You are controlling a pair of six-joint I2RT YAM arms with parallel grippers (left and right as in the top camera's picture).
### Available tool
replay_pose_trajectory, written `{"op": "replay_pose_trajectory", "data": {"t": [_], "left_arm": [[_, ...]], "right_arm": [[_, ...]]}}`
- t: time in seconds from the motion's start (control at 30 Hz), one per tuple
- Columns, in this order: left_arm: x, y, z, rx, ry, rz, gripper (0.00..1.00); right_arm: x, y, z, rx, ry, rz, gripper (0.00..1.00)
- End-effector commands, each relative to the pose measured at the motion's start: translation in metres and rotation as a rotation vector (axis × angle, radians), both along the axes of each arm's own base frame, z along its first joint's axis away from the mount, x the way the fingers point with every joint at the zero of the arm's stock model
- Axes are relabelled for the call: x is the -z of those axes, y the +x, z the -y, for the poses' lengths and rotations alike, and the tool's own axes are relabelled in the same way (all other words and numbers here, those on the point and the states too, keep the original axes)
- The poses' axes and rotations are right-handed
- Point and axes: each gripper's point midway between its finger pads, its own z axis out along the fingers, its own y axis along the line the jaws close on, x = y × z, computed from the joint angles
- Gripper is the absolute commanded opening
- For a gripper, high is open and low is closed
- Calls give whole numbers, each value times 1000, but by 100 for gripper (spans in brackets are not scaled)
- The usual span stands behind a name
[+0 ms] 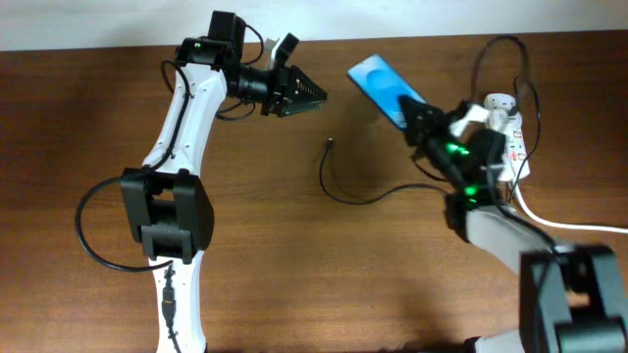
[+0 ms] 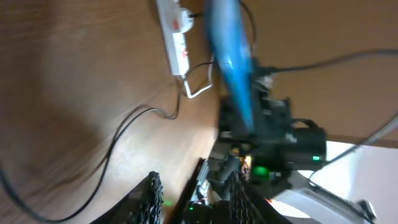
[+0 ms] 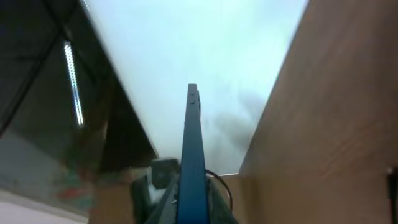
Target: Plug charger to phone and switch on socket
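Observation:
My right gripper [image 1: 414, 116] is shut on the phone [image 1: 383, 88], a slim blue-screened phone held lifted and tilted above the table at the back right. In the right wrist view the phone [image 3: 193, 162] shows edge-on between the jaws [image 3: 194, 208]. In the left wrist view the phone [image 2: 230, 56] is a blue blur. The charger [image 1: 339, 186] is a thin black cable lying on the table, its connector tip [image 1: 330, 143] free at mid-table. The socket [image 1: 510, 132] is a white power strip at the far right, also in the left wrist view [image 2: 175, 34]. My left gripper [image 1: 312, 94] is open and empty, raised at the back centre.
A thick white cord [image 1: 564, 224] runs from the socket off the right edge. The table's back edge meets a white wall [image 1: 392, 20]. The right arm's base [image 1: 559, 294] stands at the front right, the left arm's base [image 1: 169, 211] at the front left.

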Motion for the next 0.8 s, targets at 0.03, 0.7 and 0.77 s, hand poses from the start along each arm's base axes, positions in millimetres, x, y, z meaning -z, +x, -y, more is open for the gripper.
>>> {"op": "replay_pose_trajectory", "data": {"t": [0.03,0.7,0.77], "left_arm": [[-19,5,1,-11,-78,-30,40],[-31,87,26,-371,-6,-71,35],[-30,90,25,-392,2,-72,34]], "right_arm": [[-22,23,-21,60,89,18,4],[-49,18,-114,-133,68,-69,4],[-60,15,-119,-171,99,-38,4]]}}
